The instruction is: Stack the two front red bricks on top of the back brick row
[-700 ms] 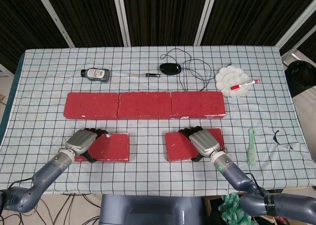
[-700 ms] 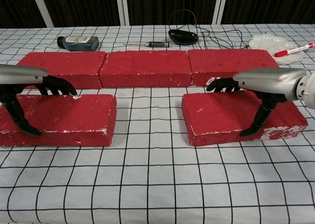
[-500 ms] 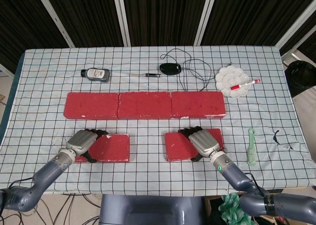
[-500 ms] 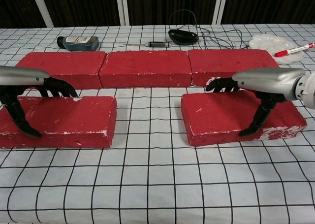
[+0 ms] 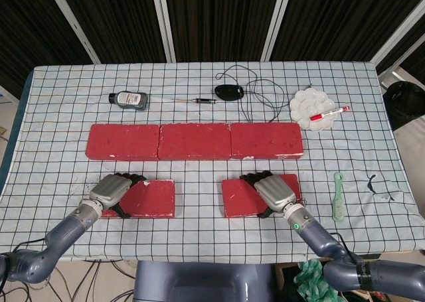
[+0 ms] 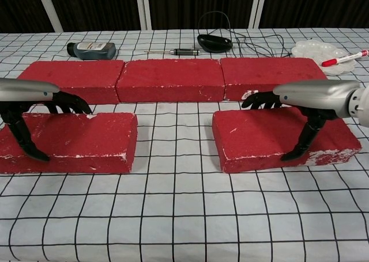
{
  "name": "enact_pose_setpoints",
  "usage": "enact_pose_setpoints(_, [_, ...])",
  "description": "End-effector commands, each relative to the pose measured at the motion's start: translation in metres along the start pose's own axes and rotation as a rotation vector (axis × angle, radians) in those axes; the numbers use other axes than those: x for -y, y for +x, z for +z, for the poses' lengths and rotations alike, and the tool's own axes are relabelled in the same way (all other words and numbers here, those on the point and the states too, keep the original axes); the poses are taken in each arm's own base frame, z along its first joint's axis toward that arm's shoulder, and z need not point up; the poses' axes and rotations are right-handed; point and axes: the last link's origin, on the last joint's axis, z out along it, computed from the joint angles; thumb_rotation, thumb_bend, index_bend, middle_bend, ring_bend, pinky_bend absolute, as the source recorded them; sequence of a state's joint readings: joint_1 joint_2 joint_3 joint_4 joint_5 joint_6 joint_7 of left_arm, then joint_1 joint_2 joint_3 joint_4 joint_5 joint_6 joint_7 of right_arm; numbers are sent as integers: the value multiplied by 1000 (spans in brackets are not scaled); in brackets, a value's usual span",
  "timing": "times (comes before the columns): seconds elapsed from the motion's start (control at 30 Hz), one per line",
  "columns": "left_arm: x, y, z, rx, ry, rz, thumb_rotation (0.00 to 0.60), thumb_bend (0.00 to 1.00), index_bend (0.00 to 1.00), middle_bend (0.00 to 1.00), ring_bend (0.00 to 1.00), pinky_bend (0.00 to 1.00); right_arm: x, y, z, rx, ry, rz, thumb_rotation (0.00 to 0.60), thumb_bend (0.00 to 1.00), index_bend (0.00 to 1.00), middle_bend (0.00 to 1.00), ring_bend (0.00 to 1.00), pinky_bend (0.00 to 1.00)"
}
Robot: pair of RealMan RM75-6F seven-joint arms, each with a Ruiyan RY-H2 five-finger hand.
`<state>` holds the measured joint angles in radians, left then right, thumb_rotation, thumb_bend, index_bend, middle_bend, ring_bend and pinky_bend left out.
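Note:
Three red bricks form the back row (image 5: pixel 194 141) (image 6: pixel 170 78) across the middle of the checked cloth. In front of it lie two separate red bricks. My left hand (image 5: pixel 113 189) (image 6: pixel 29 95) spans the left front brick (image 5: pixel 154 198) (image 6: pixel 81 138), its fingers over the back edge and its thumb on the front face, gripping the brick's left end. My right hand (image 5: pixel 273 190) (image 6: pixel 311 95) grips the right front brick (image 5: pixel 238 194) (image 6: pixel 259 138) the same way, near its right end. Both bricks sit low at the cloth.
Behind the row lie a dark bottle (image 5: pixel 129 100), a thin pen-like tool (image 5: pixel 202 100) and a black device with a looped cable (image 5: pixel 229 91). A white palette (image 5: pixel 311 106) with a red marker (image 5: pixel 329 113) is at the back right. A green brush (image 5: pixel 339 196) lies right of the right brick.
The right front brick and right hand have shifted very slightly. The left hand and its brick stay almost still.

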<state>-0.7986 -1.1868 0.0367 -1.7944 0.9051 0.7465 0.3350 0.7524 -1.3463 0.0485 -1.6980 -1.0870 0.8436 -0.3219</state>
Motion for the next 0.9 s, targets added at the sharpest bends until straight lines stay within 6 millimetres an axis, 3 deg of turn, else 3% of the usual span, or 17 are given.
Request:
enact_pose_setpoints(0.03, [0, -1, 0, -1, -2, 6, 600, 275, 167, 246, 144, 264, 0, 0, -1, -1, 1, 0, 600, 168, 115, 188, 174, 164])
enact_pose_setpoints(0.53, [2, 3, -4, 12, 1, 4, 600, 276, 151, 246, 144, 264, -1, 6, -5, -22, -3, 14, 600, 168, 115, 188, 171, 164])
enact_pose_setpoints(0.67, [3, 29, -13, -65, -7, -44, 600, 276, 151, 246, 144, 264, -5, 20, -10, -71, -9, 21, 600, 168, 114, 188, 171, 164])
enact_pose_setpoints(0.9, [13, 97, -29, -208, -2, 12, 600, 276, 151, 246, 144, 258, -18, 75, -26, -166, -34, -32, 600, 168, 113, 188, 171, 164])
